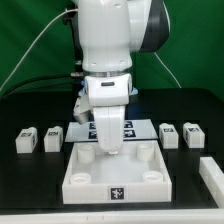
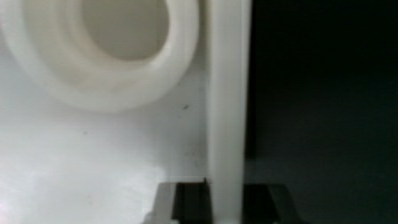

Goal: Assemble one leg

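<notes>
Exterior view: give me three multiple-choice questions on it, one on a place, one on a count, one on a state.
1. The tool is nearest to: A the tray; B the exterior view's left edge; C its right edge.
2. How many legs show? A two; B four; C six.
3. The legs are: A stacked; B standing in the tray; C lying apart on the table.

Answers: 1 A, the tool hangs by the tray's far side, mid-picture. 2 B, two legs show at each side of the tray. 3 C, each leg lies singly on the black table, none in the tray.
</notes>
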`<state>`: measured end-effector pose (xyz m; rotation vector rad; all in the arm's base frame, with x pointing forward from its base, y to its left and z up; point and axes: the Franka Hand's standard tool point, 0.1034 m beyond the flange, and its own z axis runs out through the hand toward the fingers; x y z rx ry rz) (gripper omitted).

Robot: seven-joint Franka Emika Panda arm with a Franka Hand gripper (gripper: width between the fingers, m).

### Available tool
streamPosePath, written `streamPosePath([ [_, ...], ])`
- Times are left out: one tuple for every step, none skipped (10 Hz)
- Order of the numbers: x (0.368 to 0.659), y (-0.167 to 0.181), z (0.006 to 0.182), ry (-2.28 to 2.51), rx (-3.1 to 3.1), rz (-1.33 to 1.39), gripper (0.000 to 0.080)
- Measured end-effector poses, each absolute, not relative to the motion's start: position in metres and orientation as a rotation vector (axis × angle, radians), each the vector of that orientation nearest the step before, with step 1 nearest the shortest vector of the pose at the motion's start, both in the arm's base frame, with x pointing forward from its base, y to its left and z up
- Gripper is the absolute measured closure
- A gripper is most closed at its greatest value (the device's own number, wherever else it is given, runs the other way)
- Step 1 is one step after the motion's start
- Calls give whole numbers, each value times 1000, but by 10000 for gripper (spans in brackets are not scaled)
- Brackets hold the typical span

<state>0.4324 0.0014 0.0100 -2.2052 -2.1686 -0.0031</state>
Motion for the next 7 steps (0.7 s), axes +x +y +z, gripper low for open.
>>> streamPosePath([
  [443,7,10,-2162,-2216,-18,741],
  [455,16,10,-2140,-2240,-35,741],
  [463,28,11,-2105,-2274,-53,741],
  [471,44,11,-2087,-2290,-70,741],
  [477,57,11,-2074,-2304,-84,741],
  [481,62,11,-2072,-2311,-89,741],
  [482,61,11,-2077,-2311,-96,741],
])
